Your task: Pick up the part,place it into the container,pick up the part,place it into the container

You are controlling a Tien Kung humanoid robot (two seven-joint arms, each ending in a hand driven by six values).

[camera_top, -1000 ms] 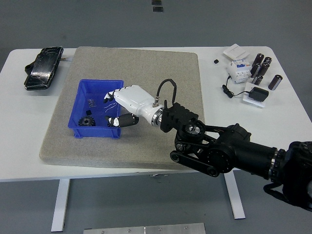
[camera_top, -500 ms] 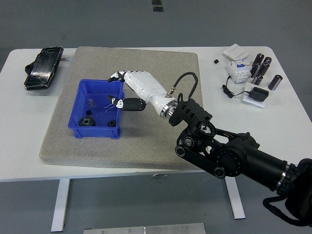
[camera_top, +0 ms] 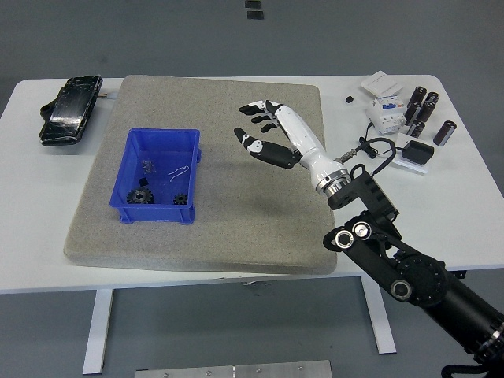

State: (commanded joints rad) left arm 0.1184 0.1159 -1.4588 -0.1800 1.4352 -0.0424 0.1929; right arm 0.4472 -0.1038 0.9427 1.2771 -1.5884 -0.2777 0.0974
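Note:
A blue container [camera_top: 160, 175] stands on the left half of the grey mat. Inside it lie two black gear-like parts [camera_top: 139, 195] [camera_top: 180, 200] near the front wall, plus small bits and a thin wire. My right hand [camera_top: 261, 134], white with black fingertips, hovers above the middle of the mat, to the right of the container and apart from it. Its fingers are spread and hold nothing. The black right arm [camera_top: 394, 260] comes in from the lower right. No left arm shows.
The grey mat [camera_top: 236, 228] covers the table's middle. A black pouch [camera_top: 71, 109] lies at the far left. At the far right sit several black cylinders [camera_top: 421, 110], a white breaker unit [camera_top: 384, 114], a white card [camera_top: 379, 82] and a black adapter with cable [camera_top: 414, 152].
My right hand has lifted out of the blue container and swung right and up, fingers now spread and empty. A second gear part lies in the container where the hand had been.

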